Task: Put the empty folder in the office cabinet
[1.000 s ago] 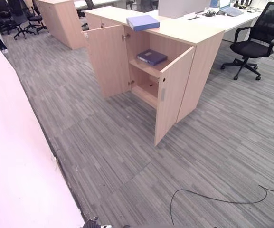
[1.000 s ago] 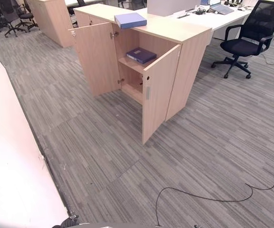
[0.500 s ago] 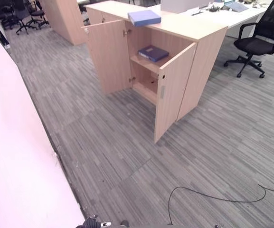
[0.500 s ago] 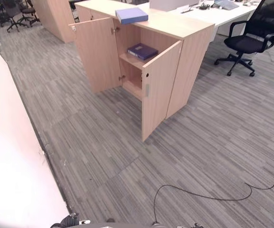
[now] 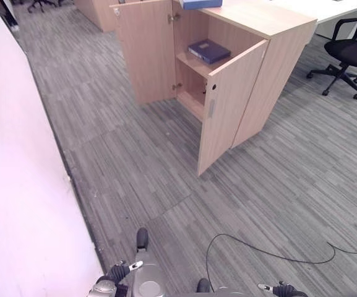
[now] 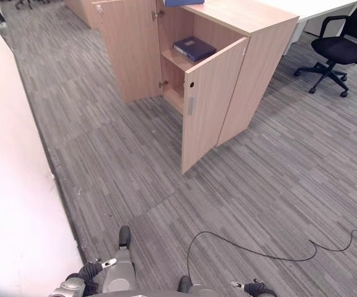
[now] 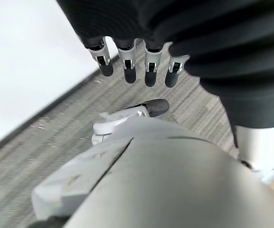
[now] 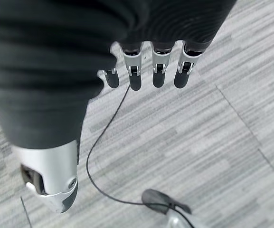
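Observation:
A light wooden office cabinet (image 5: 276, 74) stands ahead with both doors open, the left door (image 5: 144, 49) and the right door (image 5: 227, 105) swung out toward me. A dark blue folder (image 5: 209, 51) lies flat on its upper shelf. A lighter blue folder (image 5: 200, 3) rests on the cabinet top at the view's upper edge. My left hand (image 7: 126, 61) hangs low over the carpet with straight fingers and holds nothing. My right hand (image 8: 158, 71) hangs the same way, empty, far from the cabinet.
A white partition wall (image 5: 17, 185) runs along my left side. A black office chair (image 5: 345, 55) stands right of the cabinet by a white desk (image 5: 333, 6). Grey carpet (image 5: 135, 161) stretches between me and the cabinet.
The whole picture has shifted: the camera has tilted down and come nearer, so the cabinet sits higher in view. Neither folder nor the doors have moved.

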Controlling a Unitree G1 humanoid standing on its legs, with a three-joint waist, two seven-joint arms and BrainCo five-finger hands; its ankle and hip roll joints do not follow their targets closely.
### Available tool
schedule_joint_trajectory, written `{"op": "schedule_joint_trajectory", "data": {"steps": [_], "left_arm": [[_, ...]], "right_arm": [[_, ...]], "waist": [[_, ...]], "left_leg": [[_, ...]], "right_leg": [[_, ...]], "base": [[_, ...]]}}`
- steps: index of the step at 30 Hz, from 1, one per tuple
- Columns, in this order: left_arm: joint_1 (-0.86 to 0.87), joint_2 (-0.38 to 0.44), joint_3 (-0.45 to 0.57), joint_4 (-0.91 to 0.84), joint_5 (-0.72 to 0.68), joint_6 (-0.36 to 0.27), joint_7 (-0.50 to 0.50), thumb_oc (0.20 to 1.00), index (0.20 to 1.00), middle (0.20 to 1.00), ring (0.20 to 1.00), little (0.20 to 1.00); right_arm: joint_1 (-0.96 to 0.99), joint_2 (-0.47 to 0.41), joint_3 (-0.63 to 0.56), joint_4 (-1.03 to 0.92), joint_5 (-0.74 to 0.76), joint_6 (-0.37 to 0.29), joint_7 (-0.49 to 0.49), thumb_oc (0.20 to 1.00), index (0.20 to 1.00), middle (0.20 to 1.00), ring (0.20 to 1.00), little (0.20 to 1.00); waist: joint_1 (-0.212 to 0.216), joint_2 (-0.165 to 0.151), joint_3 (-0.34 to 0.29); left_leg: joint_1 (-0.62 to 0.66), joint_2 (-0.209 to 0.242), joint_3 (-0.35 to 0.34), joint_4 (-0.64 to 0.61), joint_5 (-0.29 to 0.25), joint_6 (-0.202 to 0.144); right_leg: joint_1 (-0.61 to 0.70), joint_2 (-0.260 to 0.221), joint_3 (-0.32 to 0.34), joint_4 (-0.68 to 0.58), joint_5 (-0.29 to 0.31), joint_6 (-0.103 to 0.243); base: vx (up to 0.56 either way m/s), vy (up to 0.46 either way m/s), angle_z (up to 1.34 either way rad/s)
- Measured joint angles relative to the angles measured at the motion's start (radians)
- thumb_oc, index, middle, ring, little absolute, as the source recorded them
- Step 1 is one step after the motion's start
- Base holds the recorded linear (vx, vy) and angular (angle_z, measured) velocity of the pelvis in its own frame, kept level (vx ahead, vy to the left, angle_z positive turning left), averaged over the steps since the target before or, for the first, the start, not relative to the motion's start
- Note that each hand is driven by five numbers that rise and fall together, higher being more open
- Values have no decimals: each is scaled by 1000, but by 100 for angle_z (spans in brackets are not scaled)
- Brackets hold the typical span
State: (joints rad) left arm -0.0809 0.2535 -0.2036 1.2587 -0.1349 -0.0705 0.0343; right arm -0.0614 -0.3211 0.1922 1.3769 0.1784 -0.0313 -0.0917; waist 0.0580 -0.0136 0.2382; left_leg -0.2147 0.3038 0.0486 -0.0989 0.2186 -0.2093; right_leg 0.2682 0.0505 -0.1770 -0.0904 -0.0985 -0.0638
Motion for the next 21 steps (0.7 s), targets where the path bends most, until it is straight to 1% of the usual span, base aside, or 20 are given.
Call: {"op": "schedule_joint_trajectory", "data": {"steps": [1, 3, 4, 5, 6, 7, 8, 9, 10, 11, 12, 13, 14, 15, 16, 17, 18, 19, 20, 21], "left_arm": [[4, 0, 3, 0, 0, 0, 0, 1000, 1000, 1000, 1000, 1000], [12, 1, 5, -2, 1, 1, 0, 1000, 1000, 1000, 1000, 1000], [13, 0, 5, 3, 2, 7, -1, 1000, 1000, 1000, 1000, 1000], [10, 7, 4, 6, 3, 10, -1, 1000, 1000, 1000, 1000, 1000], [1, 36, 4, 5, 3, 16, -1, 1000, 1000, 1000, 1000, 1000], [-5, 60, 4, -6, 3, 18, 1, 1000, 1000, 1000, 1000, 1000], [-33, 77, -2, -4, 5, 18, -1, 1000, 1000, 1000, 1000, 1000], [-42, 80, -15, -2, 6, 19, -2, 1000, 1000, 1000, 1000, 1000], [-42, 80, -27, -7, 7, 17, -2, 1000, 1000, 1000, 1000, 1000], [-43, 77, -32, -7, 7, 16, -2, 1000, 1000, 1000, 1000, 1000], [-44, 74, -37, -14, 9, 16, -2, 1000, 1000, 1000, 1000, 1000], [-31, 72, -41, -7, 16, 18, -3, 1000, 1000, 1000, 1000, 1000], [-30, 71, -42, -3, 25, 20, -4, 1000, 1000, 1000, 1000, 1000], [-26, 70, -42, -3, 25, 20, -4, 1000, 1000, 1000, 1000, 1000], [-25, 75, -42, -6, 25, 19, -2, 1000, 1000, 1000, 1000, 1000], [-29, 83, -40, -5, 24, 20, 0, 1000, 1000, 1000, 1000, 1000], [-30, 91, -41, -4, 24, 20, 4, 1000, 1000, 1000, 1000, 1000], [-31, 92, -43, -6, 24, 20, 5, 1000, 1000, 1000, 1000, 1000], [-33, 85, -54, -8, 24, 20, 9, 1000, 1000, 1000, 1000, 1000], [-38, 83, -52, -7, 25, 20, 16, 1000, 1000, 1000, 1000, 1000]], "right_arm": [[2, 1, 0, -1, 0, 0, 1, 1000, 1000, 1000, 1000, 1000], [14, 3, -3, -3, 1, -2, 2, 1000, 1000, 1000, 1000, 1000], [32, 5, 0, -1, 5, -1, 3, 1000, 1000, 1000, 1000, 1000], [35, 16, -1, -1, 11, -1, 3, 1000, 1000, 1000, 1000, 1000], [36, 56, 0, -2, 27, -1, 6, 1000, 1000, 1000, 1000, 1000], [33, 83, -2, -1, 39, -3, 7, 1000, 1000, 1000, 1000, 1000], [20, 112, -21, 1, 40, -2, 7, 1000, 1000, 1000, 1000, 1000], [5, 117, -39, 1, 41, -4, 6, 1000, 1000, 1000, 1000, 1000], [0, 114, -42, -4, 42, -10, 7, 1000, 1000, 1000, 1000, 1000], [-1, 112, -48, -7, 45, -10, 7, 1000, 1000, 1000, 1000, 1000], [-8, 108, -47, -6, 51, -10, 6, 1000, 1000, 1000, 1000, 1000], [-14, 104, -45, -15, 78, -10, 6, 1000, 1000, 1000, 1000, 1000], [-18, 102, -45, -15, 79, -5, 6, 1000, 1000, 1000, 1000, 1000], [-12, 99, -46, -13, 79, -4, 6, 1000, 1000, 1000, 1000, 1000], [-10, 101, -46, -15, 80, -3, 7, 1000, 1000, 1000, 1000, 1000], [-11, 106, -46, -18, 81, -3, 6, 1000, 1000, 1000, 1000, 1000], [-18, 102, -50, -37, 89, -3, 5, 1000, 1000, 1000, 1000, 1000], [-19, 96, -53, -49, 101, -6, 5, 1000, 1000, 1000, 1000, 1000], [-25, 94, -66, -54, 113, -8, 5, 1000, 1000, 1000, 1000, 1000], [-20, 84, -76, -80, 118, -12, 4, 1000, 1000, 1000, 1000, 1000]], "waist": [[3, -2, -1], [6, -5, -13], [4, -1, -43], [2, -11, -53], [-4, -73, -62], [-11, -95, -67], [-16, -117, -73], [-17, -123, -81], [-13, -116, -83], [-11, -110, -87], [-13, -99, -93], [-20, -77, -102], [-20, -66, -110], [-21, -58, -109], [-20, -57, -109], [-16, -54, -106], [-13, -50, -102], [-17, -25, -92], [-20, -10, -83], [-52, 30, -63]], "left_leg": [[15, 0, 5, 4, 0, 0], [22, -4, 37, 50, 1, 7], [21, -9, 73, 55, 0, 13], [30, -22, 93, 61, 93, 61], [29, -70, 115, 68, 66, 95], [25, -89, 124, 66, 74, 118], [30, -119, 136, 70, 40, 156], [51, -162, 145, 89, -8, 171], [69, -181, 153, 88, -34, 181], [71, -186, 159, 96, -50, 191], [77, -189, 162, 97, -56, 191], [90, -215, 165, 93, -92, 209], [100, -240, 168, 90, -106, 226], [114, -244, 165, 79, -107, 233], [130, -254, 164, 66, -113, 241], [138, -262, 165, 68, -132, 268], [163, -266, 167, 57, -142, 283], [186, -259, 161, 49, -161, 299], [205, -251, 159, 44, -167, 301], [246, -229, 137, 16, -167, 300]], "right_leg": [[34, -9, 15, 3, -20, 14], [82, -34, 35, 3, -46, 61], [107, -54, 48, 4, -84, 107], [121, -73, 53, 4, -96, 128], [110, -115, 41, 18, -94, 143], [81, -137, 30, 60, -80, 165], [54, -172, 23, 116, -32, 209], [63, -211, 24, 154, 20, 226], [40, -228, 22, 201, 42, 235], [31, -235, 26, 229, 60, 243], [4, -243, 30, 277, 73, 249], [-42, -272, 39, 375, 120, 293], [-92, -297, 66, 467, 178, 305], [-128, -309, 78, 534, 205, 332], [-163, -319, 84, 610, 189, 336], [-199, -320, 82, 643, 178, 334], [-243, -319, 65, 705, 223, 321], [-265, -300, 55, 736, 217, 326], [-295, -272, 54, 766, 147, 315], [-356, -187, 43, 769, 16, 273]], "base": [[177, 155, -45], [260, 280, -50], [288, 360, -24], [239, 296, -4], [161, 227, 16], [240, 377, 33], [338, 595, 37], [305, 581, 27], [158, 338, 11], [118, 230, -7], [194, 346, 0], [241, 440, 8], [226, 443, 14], [146, 326, 11], [163, 317, 2], [202, 303, -6], [263, 278, -11], [283, 240, -20], [405, 195, -2], [395, 107, 20]]}}
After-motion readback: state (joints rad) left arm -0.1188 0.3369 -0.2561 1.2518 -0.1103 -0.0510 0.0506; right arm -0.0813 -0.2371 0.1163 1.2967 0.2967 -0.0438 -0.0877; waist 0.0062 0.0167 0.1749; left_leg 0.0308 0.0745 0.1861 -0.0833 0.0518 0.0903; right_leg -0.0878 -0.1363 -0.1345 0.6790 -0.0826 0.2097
